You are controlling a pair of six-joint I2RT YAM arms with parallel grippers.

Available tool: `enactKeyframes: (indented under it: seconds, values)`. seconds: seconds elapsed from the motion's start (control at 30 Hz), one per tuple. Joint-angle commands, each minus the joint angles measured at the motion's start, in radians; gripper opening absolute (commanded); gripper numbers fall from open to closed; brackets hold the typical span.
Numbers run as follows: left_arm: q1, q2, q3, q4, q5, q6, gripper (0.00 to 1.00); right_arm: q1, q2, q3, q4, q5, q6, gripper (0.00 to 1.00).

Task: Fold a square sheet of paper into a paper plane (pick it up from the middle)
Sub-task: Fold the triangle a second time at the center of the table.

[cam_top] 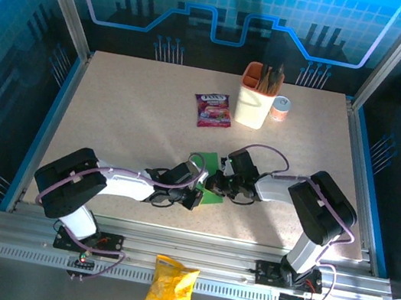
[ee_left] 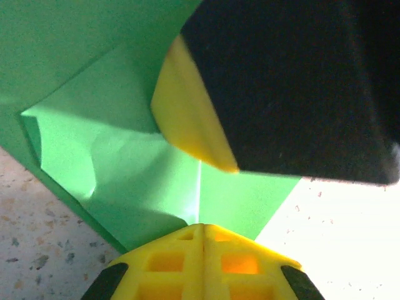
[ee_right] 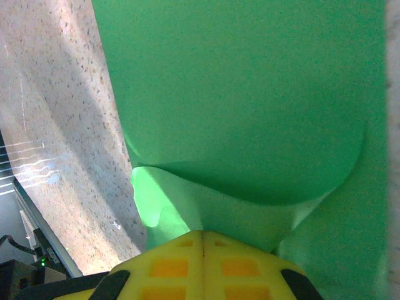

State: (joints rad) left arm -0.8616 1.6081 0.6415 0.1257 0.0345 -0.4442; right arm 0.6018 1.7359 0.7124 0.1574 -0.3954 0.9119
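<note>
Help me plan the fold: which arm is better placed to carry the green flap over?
Probably right. The right gripper is shut on a curled flap of the square sheet of paper; the left gripper, shut at its creased edge, can anchor.

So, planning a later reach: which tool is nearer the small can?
Right. The right tool, on the green paper, is front-left of the can; the left tool is farther left.
</note>
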Motion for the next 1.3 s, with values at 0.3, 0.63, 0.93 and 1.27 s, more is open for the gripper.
enactKeyframes:
  seconds: [0.3,0.63,0.93,1.27]
  values:
    - [-0.002,0.059,-0.022,-0.098,-0.029,0.01,0.0,-0.152,0.059,0.061,-0.098,0.0,-0.074,0.02]
    - [-0.004,0.06,-0.02,-0.1,-0.025,0.012,0.0,-0.296,-0.042,0.034,-0.142,-0.003,-0.111,0.02]
    - [-0.004,0.073,-0.009,-0.104,-0.014,0.022,0.0,-0.064,-0.19,0.033,-0.207,0.061,-0.083,0.0]
    - [-0.003,0.076,0.012,-0.123,-0.004,0.036,0.0,0.045,0.033,0.063,-0.059,0.102,0.016,0.0]
